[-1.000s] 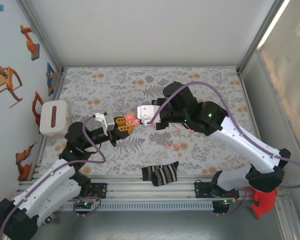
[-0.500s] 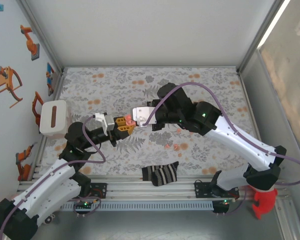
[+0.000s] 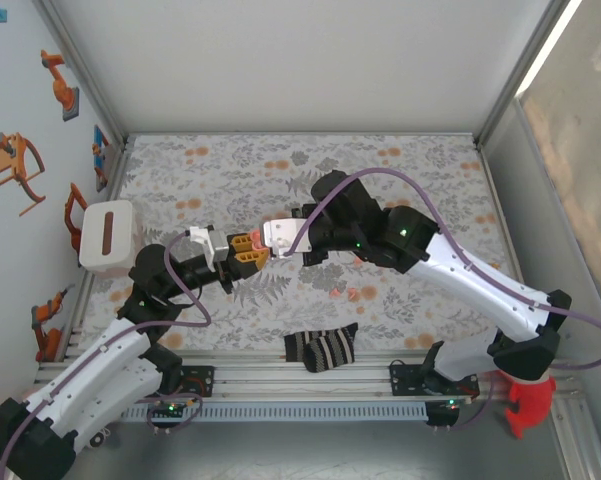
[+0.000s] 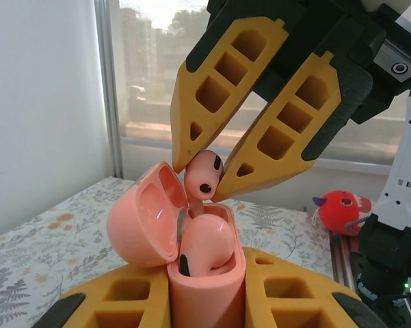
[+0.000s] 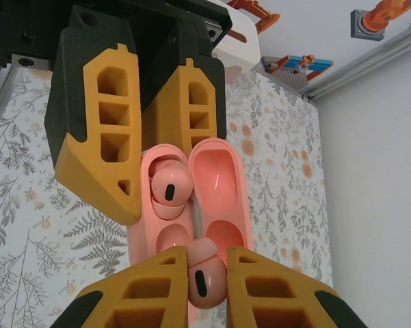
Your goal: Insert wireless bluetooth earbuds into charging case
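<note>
We see the left gripper (image 3: 256, 250) with its jaws clenched on the body of a salmon-pink charging case (image 4: 205, 290), held upright above the middle of the table. In the left wrist view its yellow fingers (image 4: 123, 304) press the case from both sides. The lid (image 4: 145, 222) is swung open and leans back to the left.

One earbud (image 4: 206, 240) sits in its socket, its rounded head standing above the rim. The right gripper (image 5: 202, 265) comes in from the opposite side, its jaws grasping a second earbud (image 4: 204, 174) between the tips. That bud hangs just above the mouth of the case, between the open lid and the seated bud. Whether its lower end touches the case we cannot tell.

In the right wrist view the free socket (image 5: 172, 238) lies just beside the seated bud, and the held bud is right at the near end of the case.

Seen from above, both arms meet over a floral cloth (image 3: 430, 180) that covers the table. Two small coral-red nubs (image 3: 352, 294) lie on the cloth near the right arm — too small to make out further. A striped sock (image 3: 322, 347) lies at the near edge, a white box (image 3: 107, 237) stands at the left edge, and a red toy (image 3: 528, 405) sits by the base of the right arm.
</note>
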